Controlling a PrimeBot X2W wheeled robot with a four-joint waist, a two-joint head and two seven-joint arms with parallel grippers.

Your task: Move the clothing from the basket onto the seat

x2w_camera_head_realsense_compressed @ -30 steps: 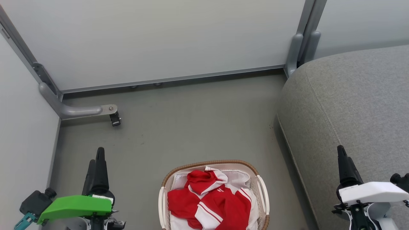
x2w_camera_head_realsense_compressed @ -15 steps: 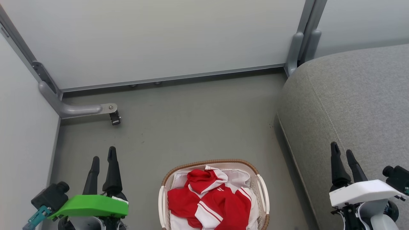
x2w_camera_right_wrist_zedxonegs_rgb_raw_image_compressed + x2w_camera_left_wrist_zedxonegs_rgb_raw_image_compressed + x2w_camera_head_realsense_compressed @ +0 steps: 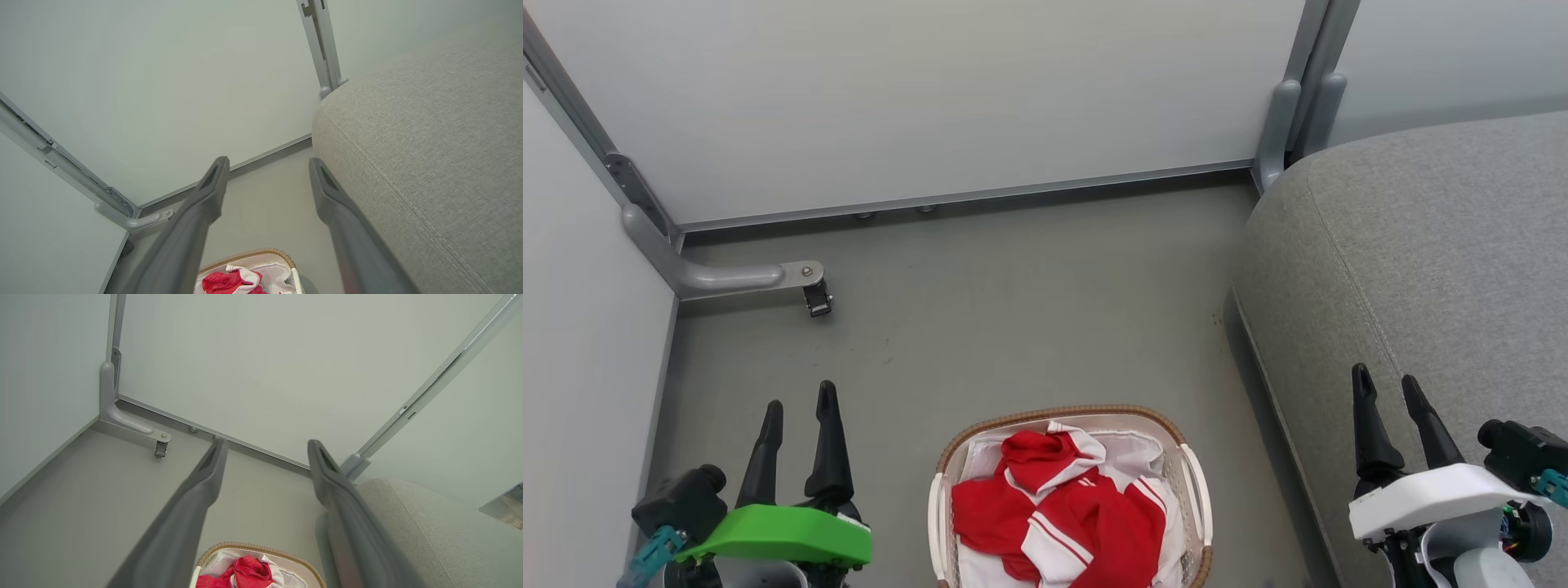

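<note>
Clothes [image 3: 1062, 523], bright red and soft with white stripes, lay heaped inside the small cream plastic basket [image 3: 1062, 414] by the edge of the big grey cloth seat [image 3: 1437, 269]. The left pincer [image 3: 800, 396] and right pincer [image 3: 1383, 376] stood wide, holding nothing, probably ready to reach in.

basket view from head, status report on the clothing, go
Both open, empty: left tool, right tool, either side of the basket. Red clothing piled in the basket, none on the seat yet. Nothing in the way.
</note>
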